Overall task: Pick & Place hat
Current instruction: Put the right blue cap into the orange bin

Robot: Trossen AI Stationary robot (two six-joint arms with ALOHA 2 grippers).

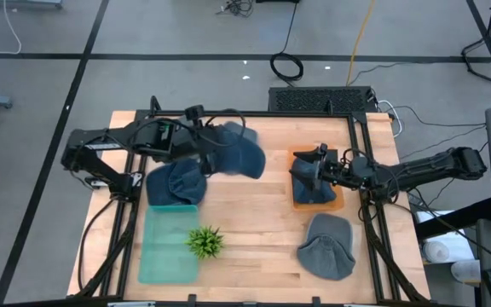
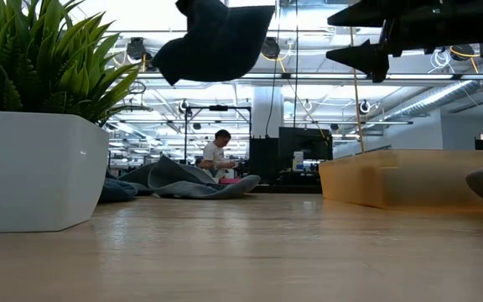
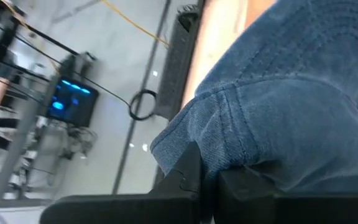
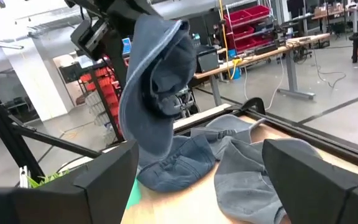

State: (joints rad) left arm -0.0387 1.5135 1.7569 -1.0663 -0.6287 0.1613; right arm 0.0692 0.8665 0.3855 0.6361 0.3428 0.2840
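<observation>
My left gripper [image 1: 214, 152] is shut on a blue denim hat [image 1: 241, 155] and holds it in the air over the table's far left part; the low view shows this hat [image 2: 216, 38] well above the tabletop. A second blue hat [image 1: 176, 182] lies just beyond the far end of the green tray [image 1: 167, 251]. A dark hat [image 1: 315, 193] lies in the orange tray [image 1: 295, 159]. My right gripper [image 1: 302, 175] hovers open above that hat [image 4: 247, 177], high over the tray in the low view [image 2: 367, 52]. A grey hat [image 1: 326, 247] rests on the table. My left gripper [image 3: 207, 177] pinches the blue denim hat between its two fingers at a stitched edge [image 3: 219, 140]. The fingers come slanting down from the table's left side. The hat is lifted clear of the table, and most of it hangs beyond and below the fingers.
A small green plant in a white pot [image 1: 205, 242] stands beside the green tray, near the table's front. Bare wood lies between the plant and the grey hat. A black frame [image 1: 358, 153] runs along the table's edges. In the room beyond, a person sits at a bench [image 2: 217, 155].
</observation>
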